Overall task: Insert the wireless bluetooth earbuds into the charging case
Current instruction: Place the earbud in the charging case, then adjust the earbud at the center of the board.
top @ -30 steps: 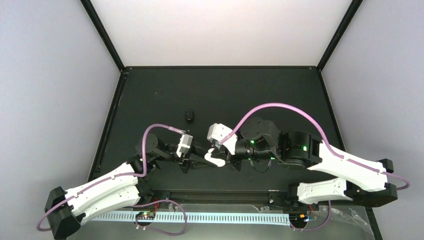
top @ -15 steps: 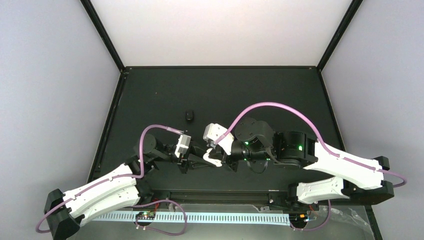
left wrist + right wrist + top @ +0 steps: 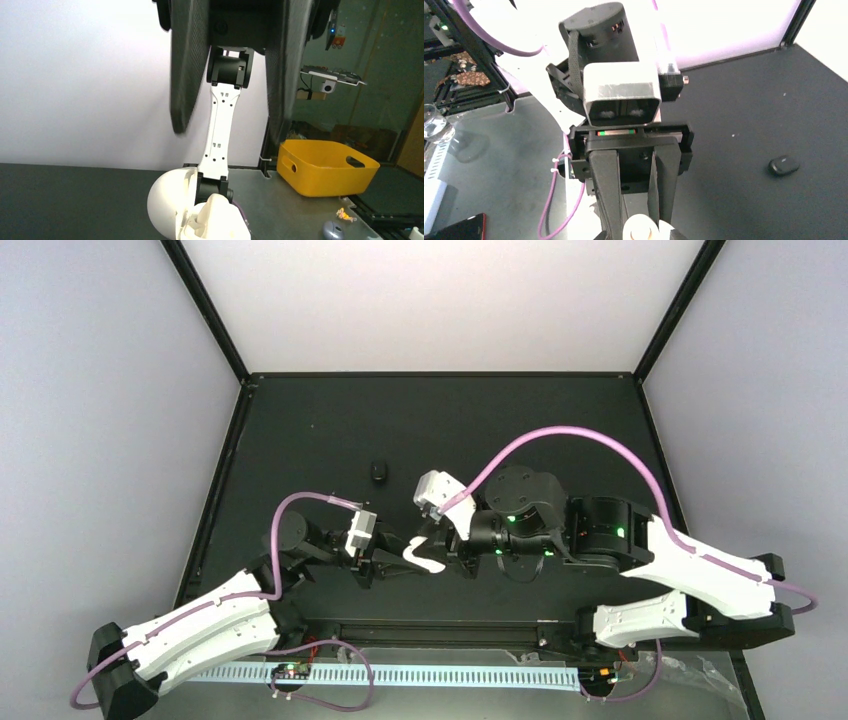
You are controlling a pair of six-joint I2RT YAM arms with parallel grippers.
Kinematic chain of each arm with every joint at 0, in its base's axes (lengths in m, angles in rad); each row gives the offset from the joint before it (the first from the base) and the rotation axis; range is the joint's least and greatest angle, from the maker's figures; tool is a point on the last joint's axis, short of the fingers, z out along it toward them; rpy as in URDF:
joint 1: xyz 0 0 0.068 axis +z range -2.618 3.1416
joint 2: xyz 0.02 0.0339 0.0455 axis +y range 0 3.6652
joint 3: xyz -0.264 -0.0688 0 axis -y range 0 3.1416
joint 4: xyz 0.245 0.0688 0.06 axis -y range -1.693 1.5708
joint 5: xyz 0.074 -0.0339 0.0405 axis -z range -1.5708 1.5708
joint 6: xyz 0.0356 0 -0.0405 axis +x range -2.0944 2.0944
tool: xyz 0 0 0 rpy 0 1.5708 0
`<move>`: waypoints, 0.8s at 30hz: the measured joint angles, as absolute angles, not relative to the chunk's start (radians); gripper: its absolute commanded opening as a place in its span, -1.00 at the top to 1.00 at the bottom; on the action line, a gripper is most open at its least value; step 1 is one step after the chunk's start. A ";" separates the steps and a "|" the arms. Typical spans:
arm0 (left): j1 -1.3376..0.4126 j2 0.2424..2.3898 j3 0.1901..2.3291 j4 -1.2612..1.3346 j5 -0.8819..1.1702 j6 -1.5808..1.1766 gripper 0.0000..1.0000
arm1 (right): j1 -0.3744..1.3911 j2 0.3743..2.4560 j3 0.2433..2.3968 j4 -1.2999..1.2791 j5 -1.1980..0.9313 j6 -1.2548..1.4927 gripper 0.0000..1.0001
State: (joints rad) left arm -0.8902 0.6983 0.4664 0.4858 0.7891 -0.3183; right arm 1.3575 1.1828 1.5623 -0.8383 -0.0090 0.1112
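A white charging case point(image 3: 421, 556) is seen in the narrow space where the two arms meet above the black table point(image 3: 560, 430). Whether it rests on the table or is raised off it cannot be told. The left gripper point(image 3: 397, 562) is set just to the left of the case, with its tips touching or almost touching the white shell. Its fingers point(image 3: 608, 195) are set wide apart, so this pincer is taken as open. The right gripper point(image 3: 447, 551) is set just to the right of the case. Its own fingers are cut off at the lower edge of the right wrist view, so whether this pincer is open or closed cannot be told. In the left wrist view the case is shown at the bottom edge as a smooth domed shell, with a paler rounded lump point(image 3: 216, 222) nested against its right side. Whether that lump is a white earbud cannot be made out. A small black oval piece point(image 3: 378, 472), too small to be told as earbud or case, is found lying flat on the table. It is well apart from the white case, behind it and to its left, and is touched by neither arm. A yellow bin point(image 3: 325, 170) is seen beyond the case, off the table.
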 measured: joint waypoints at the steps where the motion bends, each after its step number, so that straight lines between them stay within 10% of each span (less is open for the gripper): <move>1: -0.890 0.698 0.466 0.486 0.789 -0.318 0.97 | 1.357 1.180 1.572 -0.838 -0.009 0.117 0.27; 10: -0.890 0.655 0.455 0.448 0.765 -0.307 0.97 | 1.336 0.996 1.547 -0.807 0.133 0.169 0.01; 24: -0.890 0.456 0.420 0.303 0.682 -0.289 0.97 | 0.910 0.933 0.793 -0.550 0.027 0.329 0.06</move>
